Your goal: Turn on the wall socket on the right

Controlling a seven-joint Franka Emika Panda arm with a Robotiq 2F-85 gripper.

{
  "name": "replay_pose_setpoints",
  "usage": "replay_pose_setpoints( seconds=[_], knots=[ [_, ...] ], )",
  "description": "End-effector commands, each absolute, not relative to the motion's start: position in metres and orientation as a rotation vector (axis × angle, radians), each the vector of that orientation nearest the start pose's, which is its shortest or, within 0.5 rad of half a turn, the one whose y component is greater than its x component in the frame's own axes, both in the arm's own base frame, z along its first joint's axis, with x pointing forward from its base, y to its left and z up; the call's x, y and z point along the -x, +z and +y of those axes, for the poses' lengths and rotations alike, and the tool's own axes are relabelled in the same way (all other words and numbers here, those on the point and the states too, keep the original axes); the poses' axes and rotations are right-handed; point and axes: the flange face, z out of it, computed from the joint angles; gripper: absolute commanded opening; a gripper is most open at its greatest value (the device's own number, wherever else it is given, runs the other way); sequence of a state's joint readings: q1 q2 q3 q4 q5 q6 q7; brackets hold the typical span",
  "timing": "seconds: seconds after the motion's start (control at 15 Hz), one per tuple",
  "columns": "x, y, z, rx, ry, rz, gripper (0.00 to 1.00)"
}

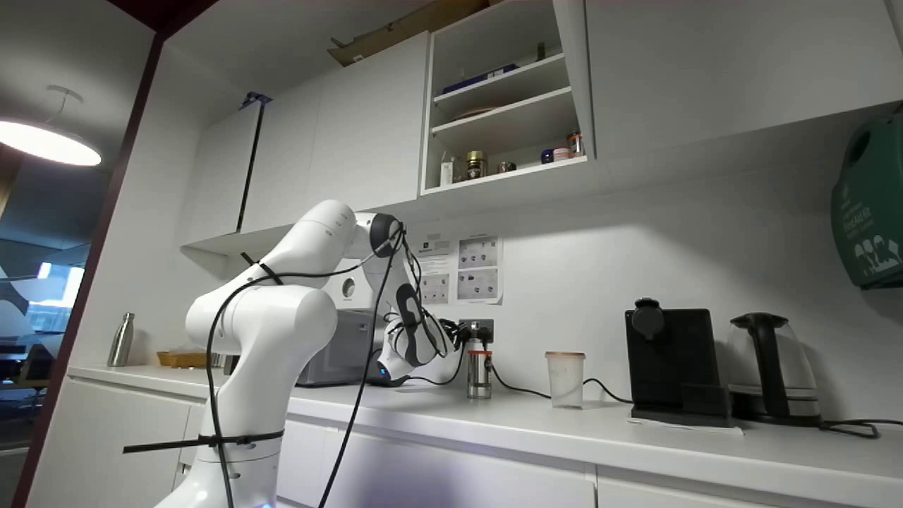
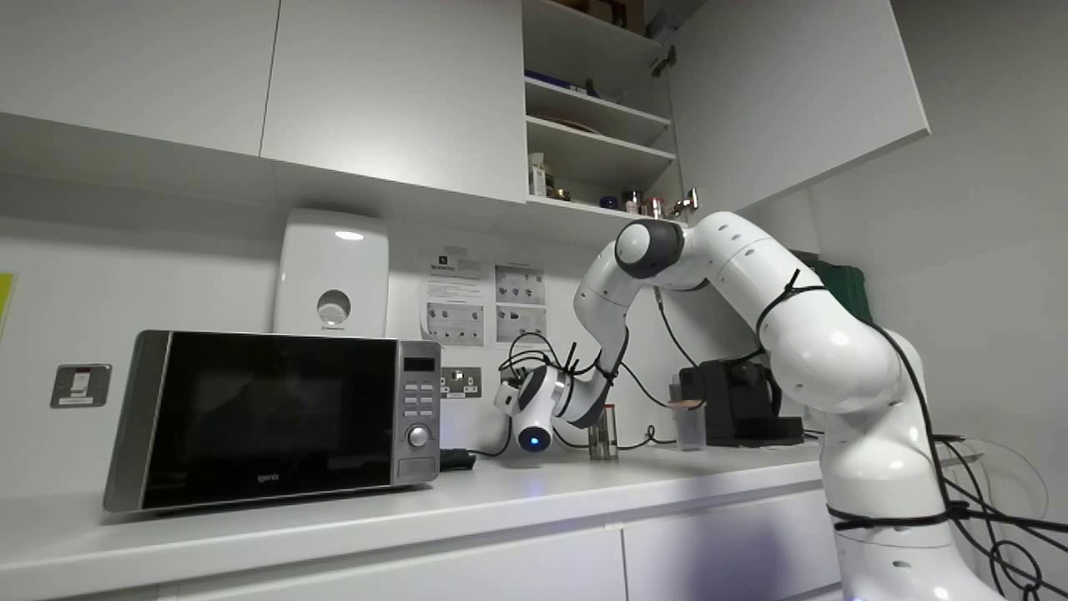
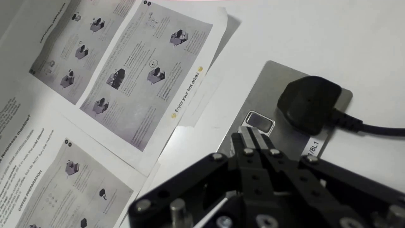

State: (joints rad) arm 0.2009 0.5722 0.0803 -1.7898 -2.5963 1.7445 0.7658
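One press seems left to me: gripper [image 3: 249, 128] closed, the switch [image 3: 260, 122] at its twelve o'clock in wrist view.

Counter [image 1: 522, 413], white | bottle [image 1: 122, 341], upright | basket [image 1: 183, 360] near bottle | microwave [image 2: 284, 417] | jar [image 1: 479, 377], upright | tub [image 1: 566, 381] between jar and coffee machine [image 1: 674, 363] | paper [image 1: 735, 430] partly under coffee machine | kettle [image 1: 772, 370] just beside coffee machine | black cables [image 1: 832, 425]

On the counter [image 1: 522, 408], you will find the coffee machine [image 1: 670, 360] standing between the tub [image 1: 566, 381] and the kettle [image 1: 769, 367]. You will note the microwave [image 2: 284, 417] below the dispenser [image 2: 334, 267], and printed sheets [image 1: 478, 271] on the wall [image 1: 600, 261]. Above the counter, the cupboard door [image 2: 793, 100] stands open; you can see jars [image 1: 477, 166] on the bottom shelf [image 1: 508, 176].
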Motion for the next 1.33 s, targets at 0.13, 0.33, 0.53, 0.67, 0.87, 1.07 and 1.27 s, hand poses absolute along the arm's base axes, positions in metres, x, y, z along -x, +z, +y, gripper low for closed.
replay_pose_setpoints(
  seconds=[0.13, 0.33, 0.53, 0.67, 0.87, 1.07, 1.27],
  knots=[
    [-0.701, 0.325, 0.141, -0.857, 0.794, 0.828, 0.00],
    [-0.704, 0.326, 0.143, -0.880, 0.805, 0.852, 0.00],
    [-0.708, 0.325, 0.145, -0.891, 0.811, 0.868, 0.00],
    [-0.710, 0.323, 0.145, -0.895, 0.811, 0.873, 0.00],
    [-0.714, 0.322, 0.142, -0.896, 0.806, 0.876, 0.00],
    [-0.719, 0.324, 0.138, -0.894, 0.801, 0.877, 0.00],
    [-0.721, 0.325, 0.136, -0.894, 0.798, 0.877, 0.00]
  ],
)
